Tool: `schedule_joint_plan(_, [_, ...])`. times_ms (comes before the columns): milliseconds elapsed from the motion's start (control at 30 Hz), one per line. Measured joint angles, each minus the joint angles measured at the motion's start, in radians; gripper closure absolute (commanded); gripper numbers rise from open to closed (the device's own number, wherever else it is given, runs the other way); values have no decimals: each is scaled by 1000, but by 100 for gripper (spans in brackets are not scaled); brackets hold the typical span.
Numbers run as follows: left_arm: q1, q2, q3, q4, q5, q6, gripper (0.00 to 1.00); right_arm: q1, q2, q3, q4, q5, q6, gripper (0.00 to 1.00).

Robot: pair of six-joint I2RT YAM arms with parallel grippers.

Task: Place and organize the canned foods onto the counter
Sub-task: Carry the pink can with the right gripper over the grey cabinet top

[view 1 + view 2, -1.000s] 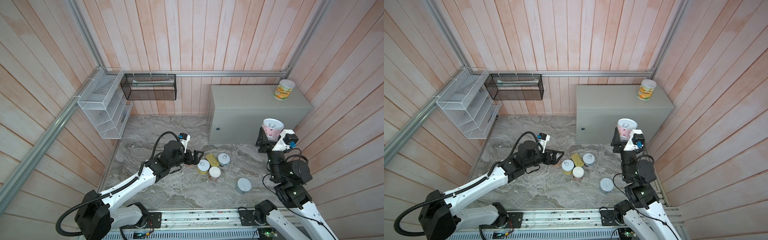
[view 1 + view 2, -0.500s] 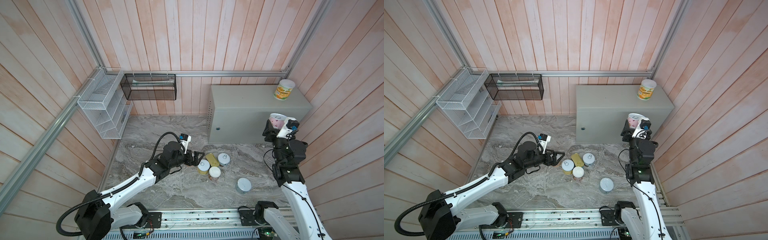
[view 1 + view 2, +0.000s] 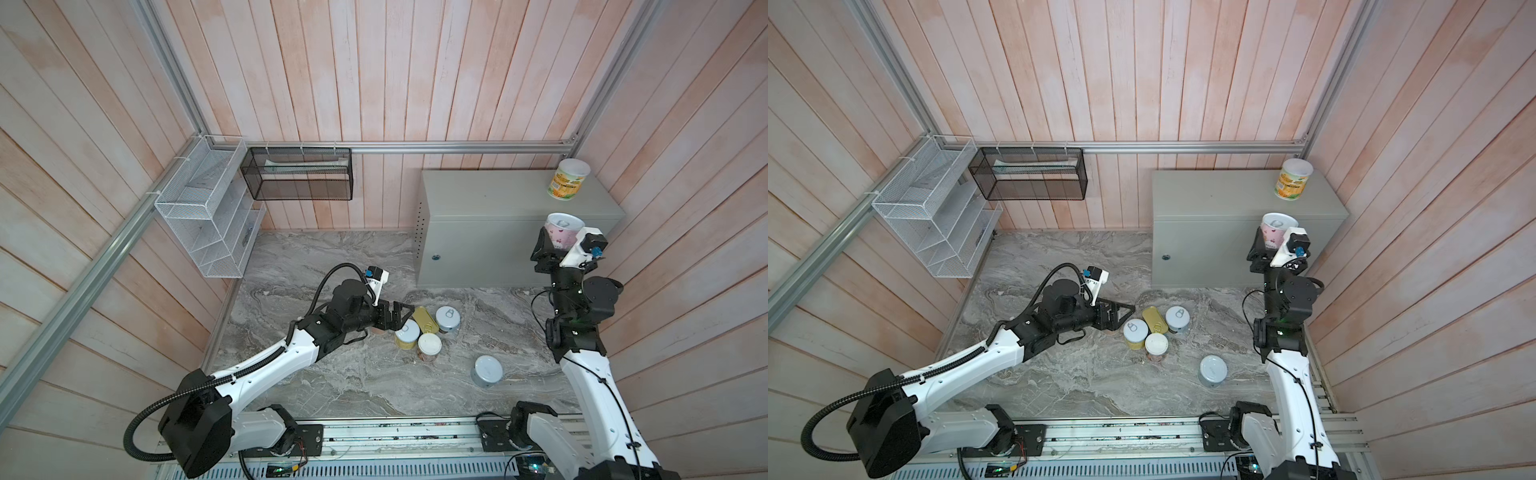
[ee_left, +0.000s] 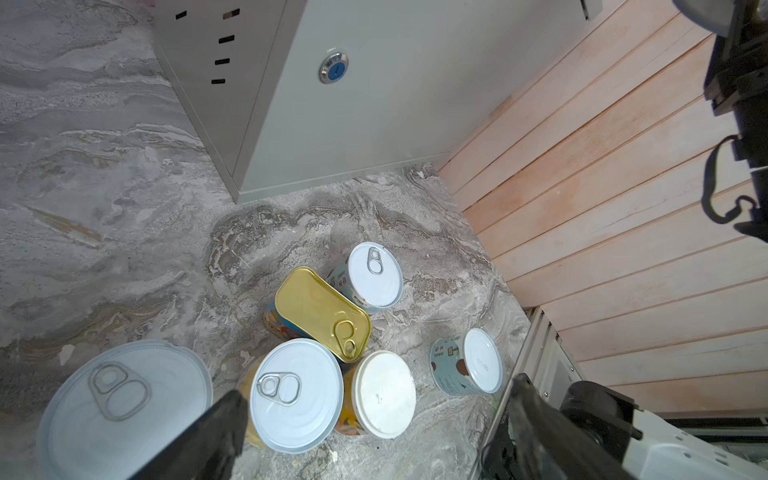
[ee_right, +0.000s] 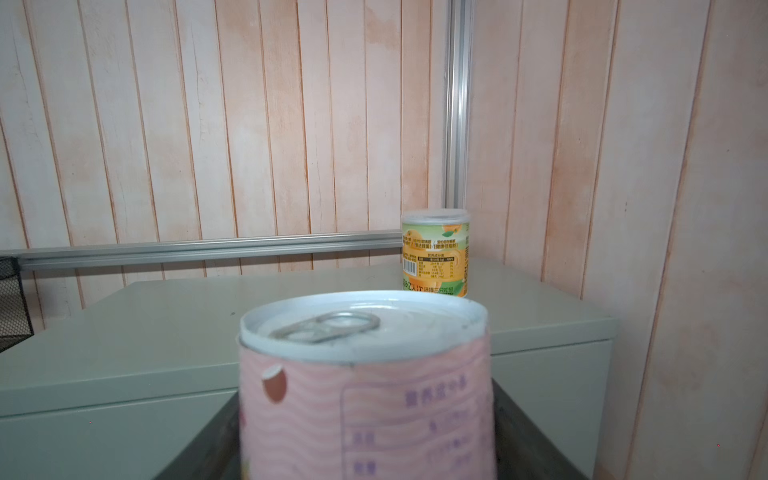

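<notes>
R claw (image 3: 559, 248) grips the pink tin (image 3: 564, 227). Tin's upright, lifted, just at the worktop's (image 3: 490, 195) front edge, right end. Orange tin (image 3: 568, 179) already sits on top, back corner. Step looks like placing tin no. 2. Next: carry it fwd over the top, lower near the orange one, let go. L claw (image 3: 400, 316) is wide open and empty, low by the tin cluster (image 3: 426, 320) on the marbled slab (image 3: 332, 374).

Left claw (image 3: 400, 316) low, jaws wide; right claw (image 3: 559, 244) held high, jaws clamped.
</notes>
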Motion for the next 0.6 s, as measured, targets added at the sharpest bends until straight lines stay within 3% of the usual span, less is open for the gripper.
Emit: schedule_joint_plan(600, [0,26,64,-28,-16,2,0,-132,229,82,125,-121,86,31])
